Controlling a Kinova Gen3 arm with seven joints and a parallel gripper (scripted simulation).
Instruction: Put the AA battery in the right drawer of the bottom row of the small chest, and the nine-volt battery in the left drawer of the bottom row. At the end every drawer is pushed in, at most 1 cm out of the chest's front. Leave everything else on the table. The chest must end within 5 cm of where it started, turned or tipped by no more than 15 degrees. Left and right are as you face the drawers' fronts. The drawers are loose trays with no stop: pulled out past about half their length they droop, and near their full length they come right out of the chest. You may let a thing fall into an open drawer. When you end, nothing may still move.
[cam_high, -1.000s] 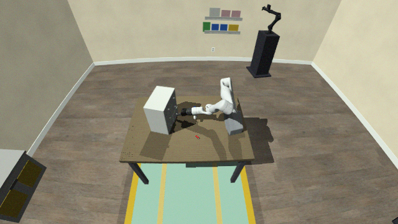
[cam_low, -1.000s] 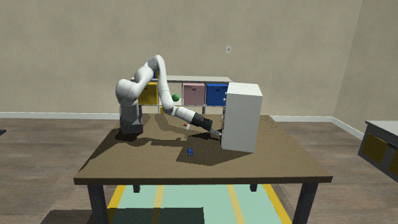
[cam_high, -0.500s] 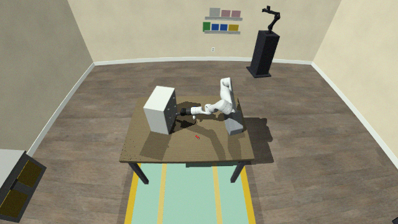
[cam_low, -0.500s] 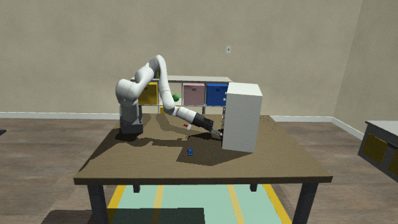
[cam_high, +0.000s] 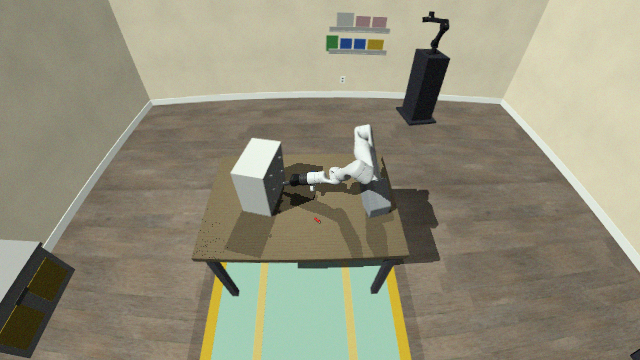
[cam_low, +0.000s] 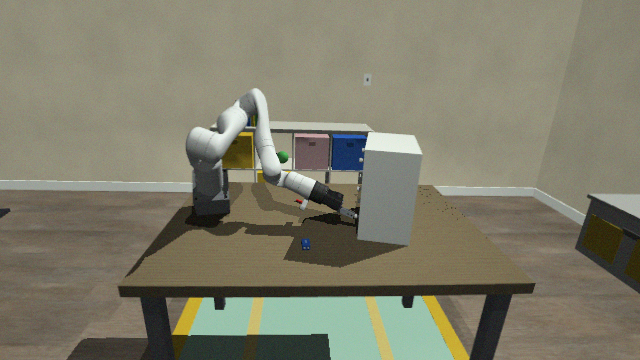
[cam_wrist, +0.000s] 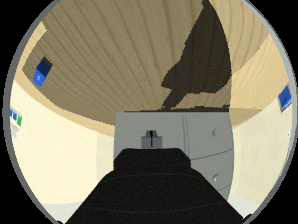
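Note:
The small white chest (cam_high: 256, 159) (cam_low: 387, 195) stands upright, its front facing the arm. My gripper (cam_high: 284, 183) (cam_low: 355, 216) (cam_wrist: 151, 136) is shut with nothing between its fingers, its tips at the front of the right bottom drawer (cam_wrist: 171, 124). That drawer looks pushed in; its knob is hidden. The left bottom drawer (cam_wrist: 202, 142) also looks flush. A blue block with two pale dots, apparently the nine-volt battery (cam_low: 305, 244) (cam_wrist: 42, 72), lies on the table to the right of the chest's front. I cannot make out the AA battery; the drawers' insides are hidden.
A small red thing (cam_high: 317, 220) (cam_low: 298, 201), too small to identify, lies on the table (cam_high: 300, 245) (cam_low: 240, 270) on the side toward the top camera. The arm's base (cam_high: 376, 200) (cam_low: 211, 200) stands at the end opposite the chest.

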